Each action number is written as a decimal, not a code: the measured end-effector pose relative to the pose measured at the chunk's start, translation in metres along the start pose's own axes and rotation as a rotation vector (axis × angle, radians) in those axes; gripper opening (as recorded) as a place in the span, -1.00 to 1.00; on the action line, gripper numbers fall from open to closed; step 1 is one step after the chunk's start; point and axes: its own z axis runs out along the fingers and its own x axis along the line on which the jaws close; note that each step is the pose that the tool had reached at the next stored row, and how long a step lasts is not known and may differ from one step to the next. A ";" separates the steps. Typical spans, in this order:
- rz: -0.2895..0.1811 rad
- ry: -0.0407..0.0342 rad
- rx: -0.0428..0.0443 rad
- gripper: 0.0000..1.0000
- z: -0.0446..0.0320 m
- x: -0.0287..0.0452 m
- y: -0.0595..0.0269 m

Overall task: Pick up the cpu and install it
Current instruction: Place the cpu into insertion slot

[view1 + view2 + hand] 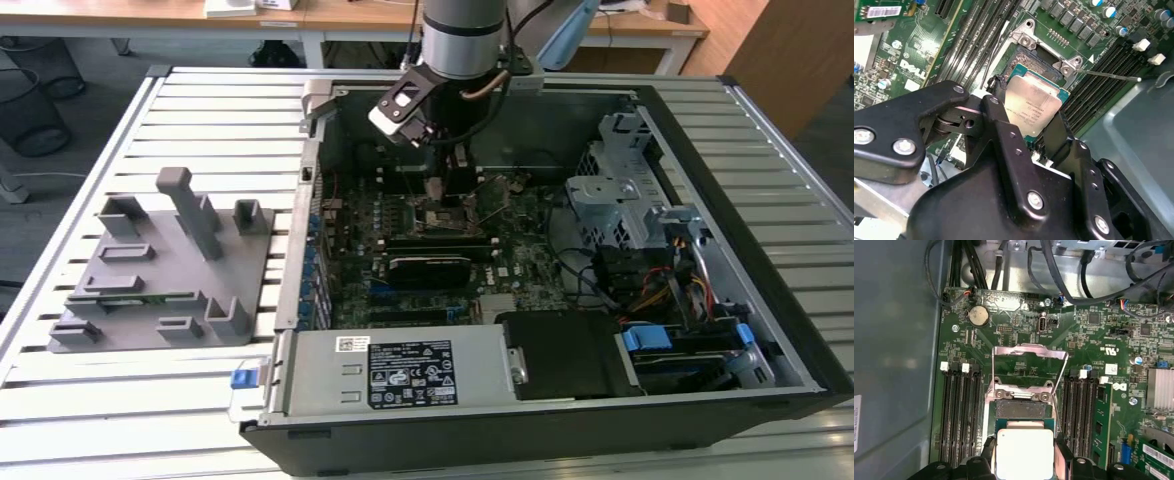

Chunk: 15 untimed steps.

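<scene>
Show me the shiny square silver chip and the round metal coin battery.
shiny square silver chip (1025, 454): first wrist view, middle of its metal top.
round metal coin battery (978, 315): first wrist view, its centre.

Silver-grey cpu (1024, 452), black pincer (1026, 104), green motherboard (1094, 340), pale grey slatted table (200, 110)

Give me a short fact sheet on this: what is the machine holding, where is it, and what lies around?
Setting: open black computer case on a slatted metal table
Held item: silver-grey square cpu chip
Tool: black two-fingered tool, shut on the chip's edges
Position: over the black-framed motherboard socket; whether it is seated cannot be told
Socket cover: hinged metal frame, flipped open
Elsewhere: grey plastic holder tray, on the exterior view's left of the case
</scene>
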 end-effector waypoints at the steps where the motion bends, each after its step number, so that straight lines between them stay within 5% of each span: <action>1: 0.000 0.0000 0.0001 0.08 0.0012 0.0003 0.0000; 15: 0.003 0.0013 0.0001 0.08 0.0141 0.0030 0.0000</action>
